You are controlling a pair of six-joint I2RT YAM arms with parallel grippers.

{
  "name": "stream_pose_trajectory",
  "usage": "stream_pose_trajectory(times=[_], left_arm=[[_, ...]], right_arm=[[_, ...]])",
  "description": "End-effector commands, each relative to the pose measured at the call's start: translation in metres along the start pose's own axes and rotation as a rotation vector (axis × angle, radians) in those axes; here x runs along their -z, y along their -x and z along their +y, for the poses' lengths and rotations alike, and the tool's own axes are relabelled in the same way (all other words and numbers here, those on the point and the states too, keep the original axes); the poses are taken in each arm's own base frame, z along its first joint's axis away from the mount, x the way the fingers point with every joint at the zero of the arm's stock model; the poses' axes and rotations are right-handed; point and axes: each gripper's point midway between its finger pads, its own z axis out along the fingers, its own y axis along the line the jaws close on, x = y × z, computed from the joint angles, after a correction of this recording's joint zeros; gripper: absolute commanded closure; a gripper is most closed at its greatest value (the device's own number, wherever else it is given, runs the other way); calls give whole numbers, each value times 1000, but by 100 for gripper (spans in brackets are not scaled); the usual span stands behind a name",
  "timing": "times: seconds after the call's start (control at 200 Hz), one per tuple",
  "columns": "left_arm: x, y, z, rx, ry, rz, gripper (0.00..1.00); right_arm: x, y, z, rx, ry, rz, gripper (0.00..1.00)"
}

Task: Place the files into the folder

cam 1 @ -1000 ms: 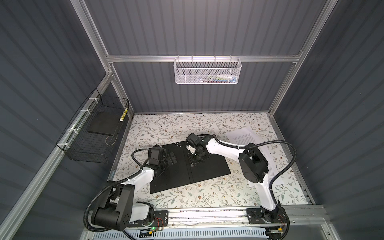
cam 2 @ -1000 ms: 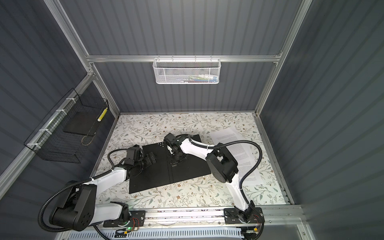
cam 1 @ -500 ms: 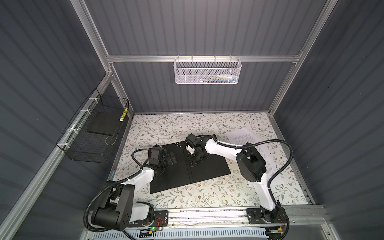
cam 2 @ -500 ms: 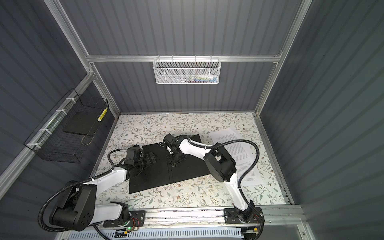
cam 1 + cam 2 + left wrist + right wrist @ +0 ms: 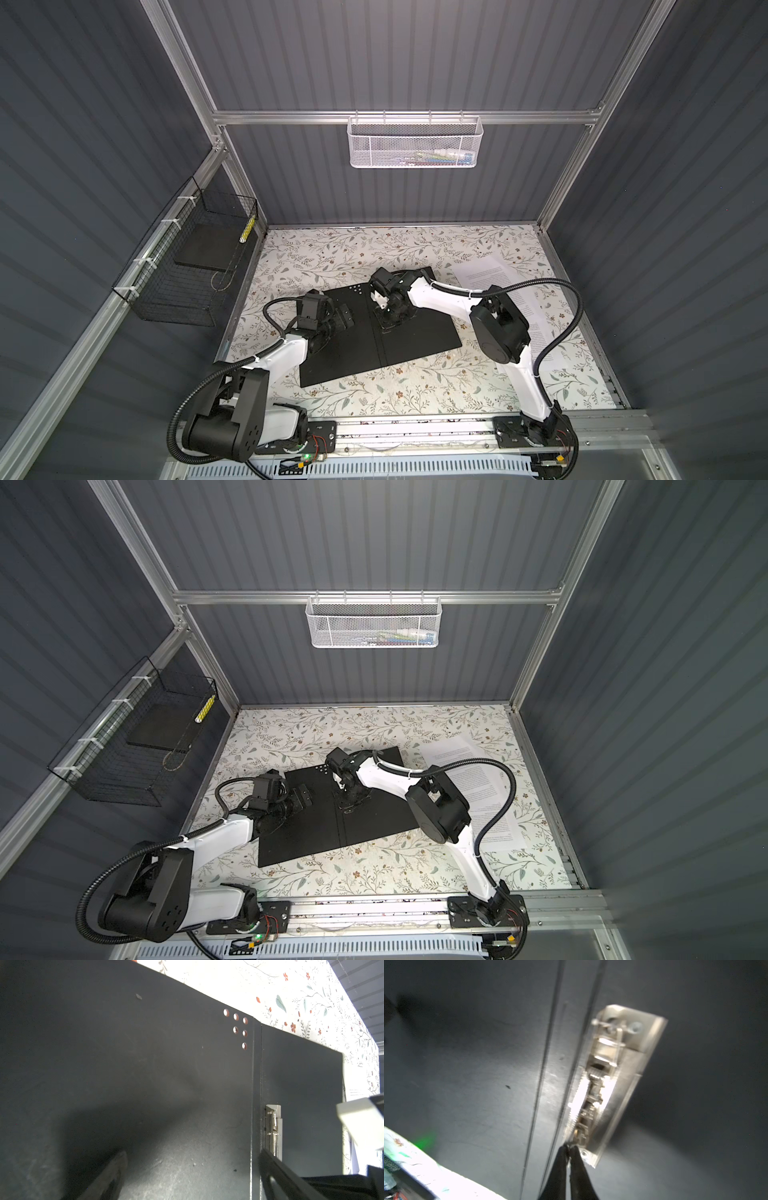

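My right end effector (image 5: 569, 1148) has just narrowed the last fraction. Its jaws are now pressed together, tips at the near end of the metal clip (image 5: 612, 1076) on the spine. The blurred wrist view does not settle whether they pinch the clip's lever or merely touch it. My left end effector (image 5: 193, 1167) is unchanged, fingers spread wide and low over the left cover, holding nothing. The folder (image 5: 415, 340) lies as it did, unfolded flat with its black inside up, in the middle of the surface (image 5: 374, 257). The files (image 5: 490, 274) have not moved. They rest on the surface just beside the folder's right edge, partly under my right arm, outside the folder.

Judgement: the closing marks an attempt to work the clip, a preparation only. No sheet is filed yet, and the transfer itself remains to be done.
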Motion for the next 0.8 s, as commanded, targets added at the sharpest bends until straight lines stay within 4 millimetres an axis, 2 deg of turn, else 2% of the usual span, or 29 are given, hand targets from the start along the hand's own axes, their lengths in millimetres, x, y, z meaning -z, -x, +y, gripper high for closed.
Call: stream_pose_trajectory(times=[0.0, 0.135, 0.345, 0.795], left_arm=[[1, -64, 54, 50, 188, 222, 0], [1, -64, 55, 50, 189, 224, 0], [1, -64, 55, 51, 189, 224, 0], [1, -63, 54, 50, 188, 222, 0]], right_arm=[[-9, -5, -14, -24, -29, 27, 94], [-4, -4, -15, -26, -20, 18, 98], [-8, -6, -10, -24, 3, 30, 96], [-26, -24, -32, -52, -71, 101, 100]])
